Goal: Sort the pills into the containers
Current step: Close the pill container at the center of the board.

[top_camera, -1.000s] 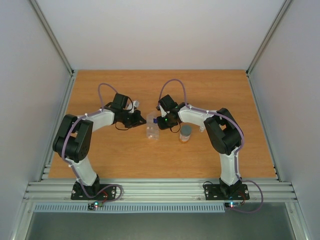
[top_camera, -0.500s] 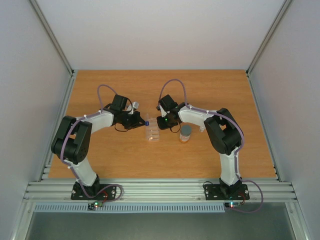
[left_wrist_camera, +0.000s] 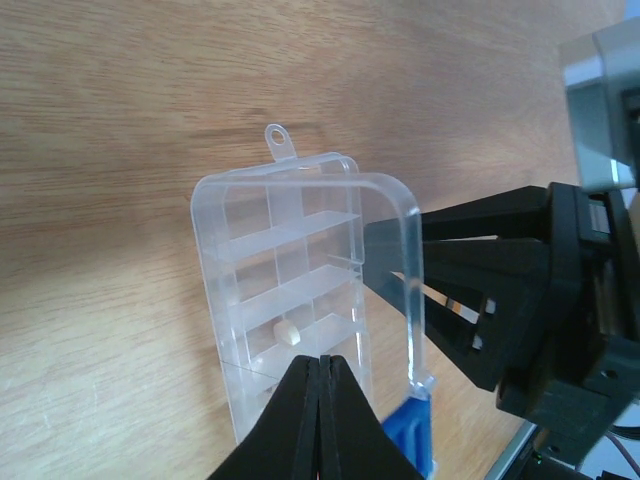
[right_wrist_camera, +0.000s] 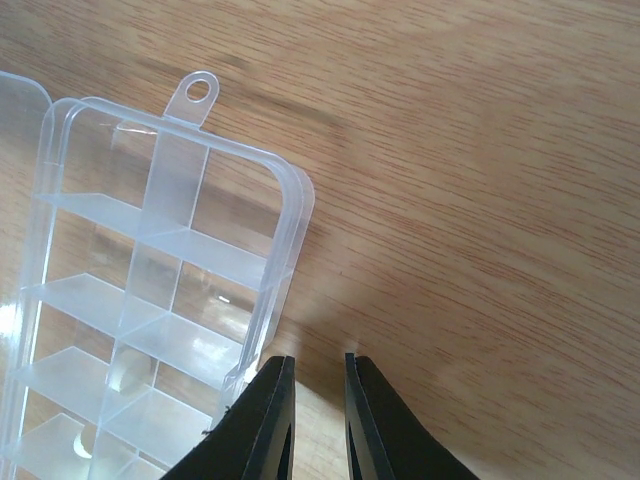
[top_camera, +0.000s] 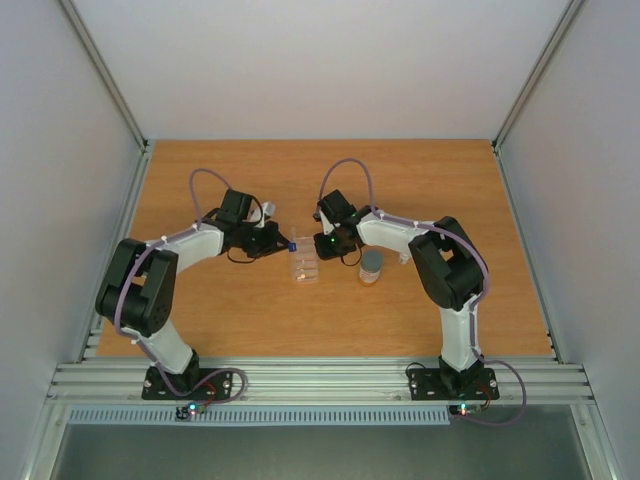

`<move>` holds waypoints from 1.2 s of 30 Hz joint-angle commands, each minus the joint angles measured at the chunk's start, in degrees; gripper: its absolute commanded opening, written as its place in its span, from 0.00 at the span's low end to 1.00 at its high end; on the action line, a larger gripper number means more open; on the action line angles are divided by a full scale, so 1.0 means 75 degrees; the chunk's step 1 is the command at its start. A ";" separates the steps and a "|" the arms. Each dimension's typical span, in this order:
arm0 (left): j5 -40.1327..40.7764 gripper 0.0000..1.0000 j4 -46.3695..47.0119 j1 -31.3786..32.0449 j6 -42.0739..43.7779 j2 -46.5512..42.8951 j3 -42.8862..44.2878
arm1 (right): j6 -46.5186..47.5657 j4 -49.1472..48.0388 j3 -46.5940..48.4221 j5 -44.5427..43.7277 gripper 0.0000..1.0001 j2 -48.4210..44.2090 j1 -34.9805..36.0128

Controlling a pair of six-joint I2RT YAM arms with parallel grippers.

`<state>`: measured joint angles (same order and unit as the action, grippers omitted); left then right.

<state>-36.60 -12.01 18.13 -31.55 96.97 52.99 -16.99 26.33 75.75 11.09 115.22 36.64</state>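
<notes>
One small white pill [left_wrist_camera: 287, 333] is lying in a cell low in the middle of the left wrist view. It is inside the clear pill box [left_wrist_camera: 213, 300], which is sitting flat on the wooden table [left_wrist_camera: 100, 150] at the centre of the overhead view, between the two arms. At least one other pill is showing in the right wrist view. The box's clear lid [left_wrist_camera: 398, 270] is standing raised along its right side in that view, with a blue piece [left_wrist_camera: 410, 435] at its lower corner that is too blurred to name. A pill this small is probably very light, hard and smooth, so it is likely to roll or squirt out of a pinch. The best hold is probably a gentle pinch across its middle with the very fingertips, letting go low over a cell. The box is looking thin, stiff and light, apt to slide on the wood, so steadying it by a side wall rather than the lid seems wiser. The left gripper [left_wrist_camera: 320, 400] is hovering at the bottom of its view over the box's near end, fingers pressed together with nothing between them. The right gripper [right_wrist_camera: 318, 410] is sitting at the bottom centre of its own view, just beside the box's right rim. Its fingers are parted by a narrow slit, and only wood is showing through it. A bottle with a grey cap [top_camera: 371, 264] is standing just right of the box in the overhead view.
</notes>
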 commanded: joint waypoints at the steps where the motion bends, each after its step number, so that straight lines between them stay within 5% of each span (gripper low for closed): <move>1: -0.0101 0.01 0.0360 0.0044 -0.0147 -0.0445 -0.0221 | -0.0040 0.0059 -0.0171 -0.0014 0.16 -0.0252 0.0001; 36: 0.0611 0.02 0.0199 0.1262 -0.0700 0.0482 0.0352 | -0.0271 -0.0016 -0.0297 -0.0215 0.30 -0.1312 -0.0418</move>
<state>-33.91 -10.07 26.63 -36.23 98.54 54.02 -18.55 26.20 73.32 9.50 108.18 33.65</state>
